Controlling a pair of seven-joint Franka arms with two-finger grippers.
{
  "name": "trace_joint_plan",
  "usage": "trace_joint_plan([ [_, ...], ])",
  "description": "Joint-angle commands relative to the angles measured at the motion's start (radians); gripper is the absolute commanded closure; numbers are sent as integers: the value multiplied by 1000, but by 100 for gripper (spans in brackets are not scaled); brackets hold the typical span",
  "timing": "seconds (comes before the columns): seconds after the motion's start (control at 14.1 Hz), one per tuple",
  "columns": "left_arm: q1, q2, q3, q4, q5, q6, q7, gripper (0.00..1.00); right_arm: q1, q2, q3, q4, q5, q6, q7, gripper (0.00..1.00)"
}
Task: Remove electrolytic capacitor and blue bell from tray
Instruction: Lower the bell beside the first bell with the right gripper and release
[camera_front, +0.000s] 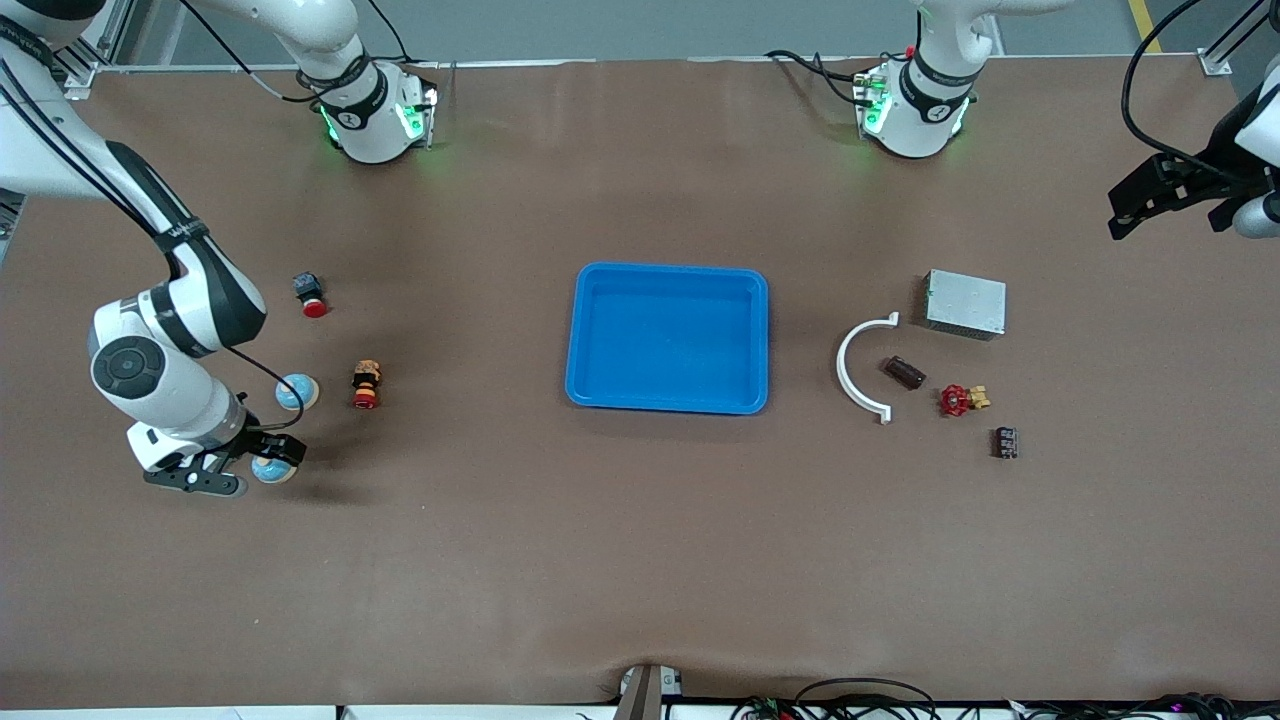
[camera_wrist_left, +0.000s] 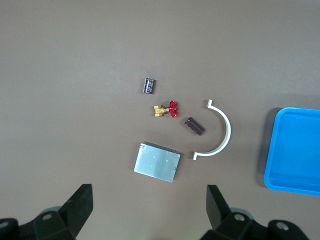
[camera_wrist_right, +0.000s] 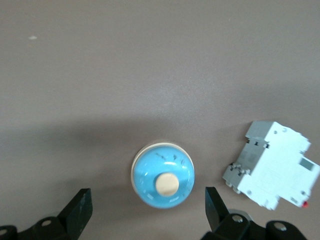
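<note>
A dark brown cylindrical capacitor (camera_front: 904, 373) lies inside the curve of a white bracket (camera_front: 860, 370); it also shows in the left wrist view (camera_wrist_left: 194, 126). Two blue bells with cream buttons stand at the right arm's end: one (camera_front: 297, 391) stands apart, the other (camera_front: 275, 468) lies under my right gripper (camera_front: 240, 465). In the right wrist view that bell (camera_wrist_right: 162, 181) sits just ahead of the open, empty right gripper (camera_wrist_right: 149, 207). My left gripper (camera_front: 1168, 222) hangs open and empty high over the left arm's end, seen also in its wrist view (camera_wrist_left: 149, 210).
A blue tray (camera_front: 590, 340) sits mid-table. Near the capacitor are a silver metal box (camera_front: 965, 303), a red-handled brass valve (camera_front: 960, 399) and a small black block (camera_front: 1005, 442). A red push button (camera_front: 311, 293) and a red-yellow part (camera_front: 366, 384) lie near the bells. A white circuit breaker (camera_wrist_right: 272, 165) lies beside the bell.
</note>
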Motion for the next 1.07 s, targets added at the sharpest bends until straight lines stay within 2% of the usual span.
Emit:
trace_joint_plan([
  [0.0, -3, -1, 7, 5, -18, -9, 15, 0, -80, -11, 102, -13, -15, -82, -14, 0],
  [0.28, -6, 0, 7, 5, -18, -17, 6, 0, -81, -14, 155, -4, -15, -188, -26, 0],
  [0.57, -8, 2, 7, 5, -18, -18, 6, 0, -18, -80, 144, 9, 2, -243, -21, 0],
  [0.71, -8, 2, 7, 5, -18, -18, 6, 0, 1, -85, 141, 25, 42, -263, -26, 0],
  [0.85, -8, 2, 7, 7, -14, -18, 15, 0, 61, -124, 84, 58, 104, -282, -56, 0],
  [1.0, -8, 2, 7, 8, -15, -17, 15, 0, 174, -211, -50, 97, 265, -280, -141, 0],
])
